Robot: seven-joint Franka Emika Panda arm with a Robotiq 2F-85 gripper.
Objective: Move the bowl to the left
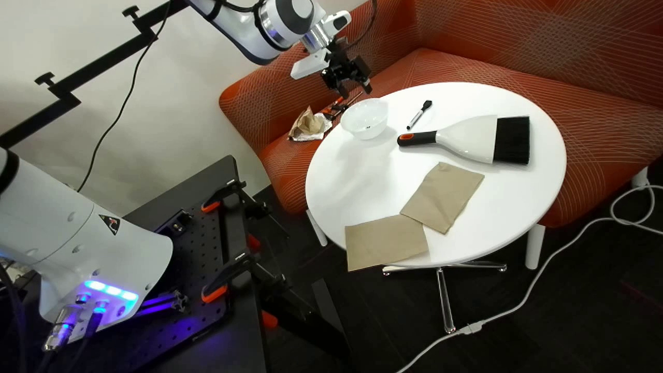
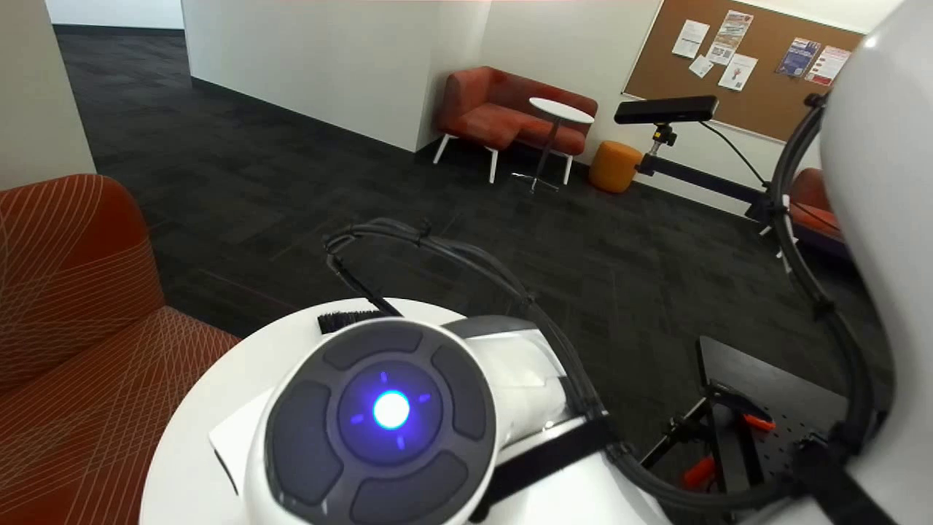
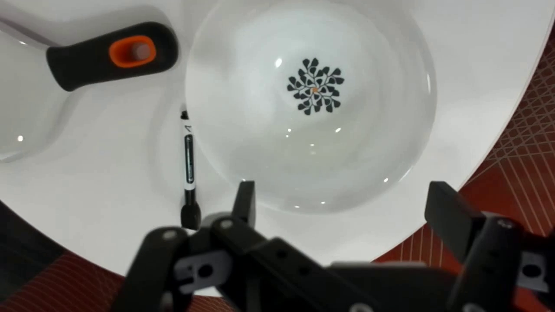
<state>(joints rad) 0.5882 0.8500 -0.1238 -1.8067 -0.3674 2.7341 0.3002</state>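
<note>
The round white bowl (image 1: 365,120) sits upright on the white round table near its edge, in an exterior view. In the wrist view the bowl (image 3: 260,112) fills the upper middle, with a dark leaf pattern inside. My gripper (image 1: 357,92) is open and empty, above and just beyond the bowl at the table's edge. In the wrist view the gripper's fingers (image 3: 342,185) are wide apart, near the bowl's lower rim, with nothing between them. I see no contact with the bowl. The arm hides the bowl in an exterior view.
A marker (image 1: 419,115) and a white brush with a black handle (image 1: 469,139) lie beside the bowl. Two tan napkins (image 1: 443,197) (image 1: 386,241) lie on the table (image 1: 342,191). A red sofa (image 1: 466,65) stands behind, with wrappers (image 1: 309,124) on its seat.
</note>
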